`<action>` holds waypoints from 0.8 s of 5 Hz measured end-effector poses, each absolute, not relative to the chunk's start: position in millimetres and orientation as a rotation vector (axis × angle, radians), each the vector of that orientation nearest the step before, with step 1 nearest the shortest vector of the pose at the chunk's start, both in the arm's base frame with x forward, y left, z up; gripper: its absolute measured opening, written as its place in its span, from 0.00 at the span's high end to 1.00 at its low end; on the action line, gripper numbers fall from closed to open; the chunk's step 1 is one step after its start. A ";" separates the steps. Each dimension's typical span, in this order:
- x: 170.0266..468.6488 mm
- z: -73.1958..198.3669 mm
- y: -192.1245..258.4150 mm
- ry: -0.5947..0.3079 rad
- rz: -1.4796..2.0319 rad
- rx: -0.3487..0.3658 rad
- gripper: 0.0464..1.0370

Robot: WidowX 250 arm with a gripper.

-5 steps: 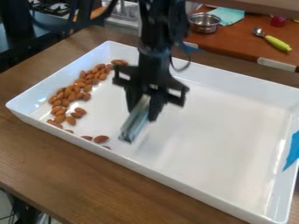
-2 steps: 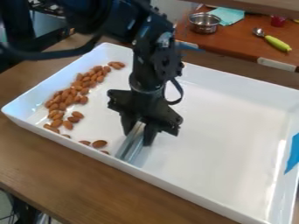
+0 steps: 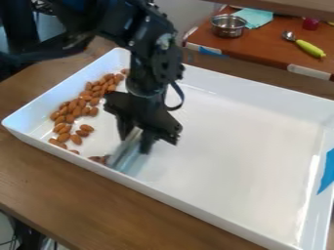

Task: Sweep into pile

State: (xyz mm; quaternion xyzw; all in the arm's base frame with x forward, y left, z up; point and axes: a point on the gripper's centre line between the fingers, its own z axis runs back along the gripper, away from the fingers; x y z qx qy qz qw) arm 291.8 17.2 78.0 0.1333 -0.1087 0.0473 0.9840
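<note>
The black gripper (image 3: 135, 135) hangs over the left part of the white tray (image 3: 228, 161), shut on a flat silvery sweeping tool (image 3: 126, 152). The tool's lower edge is down by the tray's near wall, right against a few almonds (image 3: 99, 159) that it partly hides. Most of the almonds (image 3: 81, 105) lie in a loose band along the tray's left side, from the far left corner down toward the near wall. The arm covers part of the tray's far left area.
The tray's walls rise on all sides, with blue tape (image 3: 326, 171) on the right one. Behind, on an orange-brown counter (image 3: 261, 48), are a metal pot (image 3: 228, 26), a teal cloth (image 3: 253, 17) and a spoon with a green handle (image 3: 310, 48).
The gripper with the tool has come down to the near wall, then moved left up to the near almonds. The tray has shifted slightly left.
</note>
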 end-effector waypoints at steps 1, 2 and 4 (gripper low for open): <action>298.6 78.3 39.3 -0.205 0.043 0.333 0.66; 301.5 77.5 57.0 -0.203 0.003 0.376 0.66; 305.2 75.7 82.8 -0.215 -0.034 0.408 0.66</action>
